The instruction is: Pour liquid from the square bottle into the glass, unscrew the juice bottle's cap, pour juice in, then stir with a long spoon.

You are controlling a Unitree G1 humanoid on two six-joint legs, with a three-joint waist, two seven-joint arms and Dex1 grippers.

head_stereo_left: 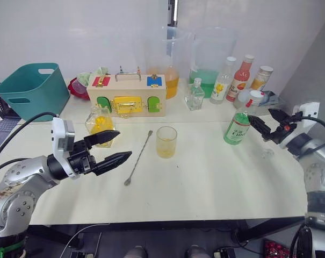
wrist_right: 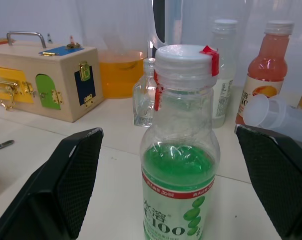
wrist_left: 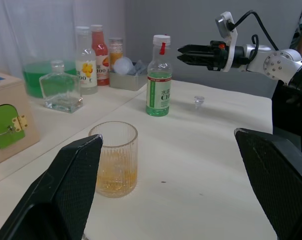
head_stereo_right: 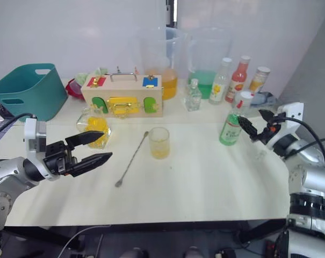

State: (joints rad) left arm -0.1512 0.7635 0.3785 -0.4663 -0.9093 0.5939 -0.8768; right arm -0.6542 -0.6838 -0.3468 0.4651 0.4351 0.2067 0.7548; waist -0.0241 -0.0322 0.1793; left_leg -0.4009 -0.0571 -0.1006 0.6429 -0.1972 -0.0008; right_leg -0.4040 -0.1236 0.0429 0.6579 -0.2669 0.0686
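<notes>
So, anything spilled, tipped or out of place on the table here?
Nothing spilled or tipped. One oddity: a small clear stopper-like piece lies loose on the white table near the slim green-labelled juice bottle, whose white cap is on. What it belongs to is unclear.

The cream table point(head_stereo_left: 216, 183) carries the glass point(head_stereo_left: 166, 142), long spoon point(head_stereo_left: 138, 157), juice bottle point(head_stereo_left: 238, 122) and square bottle point(head_stereo_left: 99, 120).

Robotics test lab: plain white table point(head_stereo_left: 205, 183) against a bare white wall, staged with a wooden latch-board box point(head_stereo_left: 127, 95), teal plastic basket point(head_stereo_left: 30, 88), clear pitchers point(head_stereo_left: 210, 59) and assorted drink bottles point(head_stereo_left: 240, 78).
</notes>
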